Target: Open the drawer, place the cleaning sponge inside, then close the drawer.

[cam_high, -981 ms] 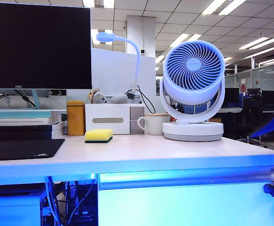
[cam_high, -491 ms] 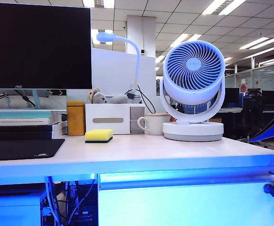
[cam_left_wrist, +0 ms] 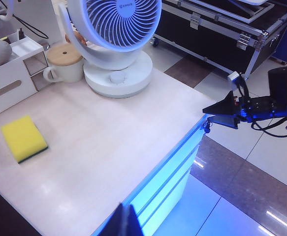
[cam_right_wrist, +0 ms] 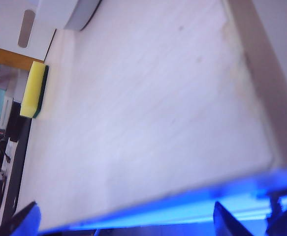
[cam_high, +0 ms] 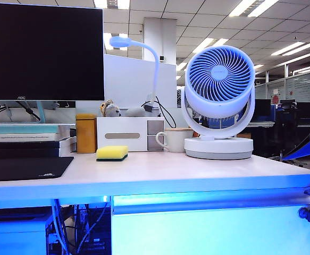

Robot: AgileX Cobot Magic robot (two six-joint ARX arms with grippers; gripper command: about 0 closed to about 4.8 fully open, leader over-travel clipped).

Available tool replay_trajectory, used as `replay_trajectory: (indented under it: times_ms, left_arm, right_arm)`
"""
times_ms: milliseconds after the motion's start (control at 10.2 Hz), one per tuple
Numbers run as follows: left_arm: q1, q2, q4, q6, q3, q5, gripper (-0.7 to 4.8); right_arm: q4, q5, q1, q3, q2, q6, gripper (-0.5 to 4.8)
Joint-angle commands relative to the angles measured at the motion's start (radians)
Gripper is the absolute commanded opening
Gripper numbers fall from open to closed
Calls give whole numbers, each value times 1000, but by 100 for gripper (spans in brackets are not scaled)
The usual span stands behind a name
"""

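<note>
Sponge (cam_high: 111, 153) rests on the desk (cam_high: 170, 172) before the organizer box (cam_high: 124, 134), above the shut drawer (cam_high: 213, 226), whose knob (cam_high: 308, 214) the released right pincer (cam_left_wrist: 221, 111) nears, while the clenched left pincer (cam_left_wrist: 124, 224) hovers above the desk's front edge.

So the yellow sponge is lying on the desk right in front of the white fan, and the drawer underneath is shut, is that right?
Not quite. The yellow sponge lies on the desk in front of the white organizer box, well to the left of the white fan, as the exterior view shows. The rest holds: the drawer underneath is shut.
</note>
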Motion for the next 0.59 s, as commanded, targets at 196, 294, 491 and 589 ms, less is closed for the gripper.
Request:
replay_trajectory:
  times_ms: [196,294,491,589]
  left_arm:
    - [0,-2,10,2,5,1,-5]
    - [0,-2,7,2,4,1,-5]
    - [0,-2,6,2,4,1,-5]
    - [0,-2,6,2,4,1,-5]
  right_arm:
    - [28,-45,5,97,56,40,479]
    - [48,-72,4,113,56,41,479]
    - [53,-153,4,111,56,41,462]
    - [53,-173,4,110,56,42,462]
